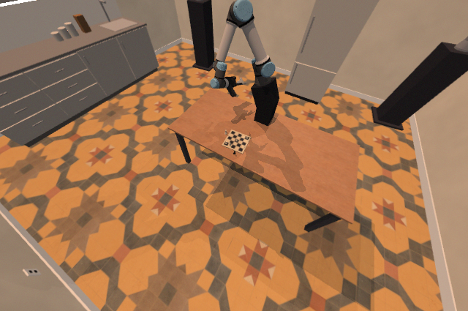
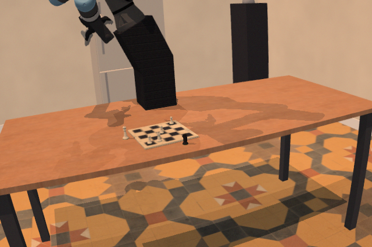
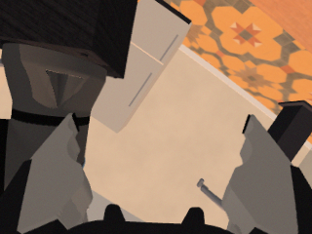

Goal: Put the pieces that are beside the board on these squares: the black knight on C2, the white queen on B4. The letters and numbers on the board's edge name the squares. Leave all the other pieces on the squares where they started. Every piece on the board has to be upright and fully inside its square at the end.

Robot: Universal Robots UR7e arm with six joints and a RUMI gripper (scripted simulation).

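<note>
Wooden table (image 2: 270,103) on orange patterned tile floor (image 2: 210,208), kitchen room, fridge (image 1: 332,35) far; chessboard (image 2: 163,134) near the table's front edge; white queen (image 2: 125,133) just left of board, black knight (image 2: 185,139) at its near right corner; arm (image 1: 241,35) folded high, gripper (image 2: 94,29) well above the table, far left of board, fingers wide apart, holding nothing.

Matt, smooth reddish wood on the table (image 2: 270,103); pale wood-look board (image 2: 168,143) with flat black squares; dull dark block pedestal (image 2: 153,67); patterned tile floor (image 2: 240,208), faint sheen.
</note>
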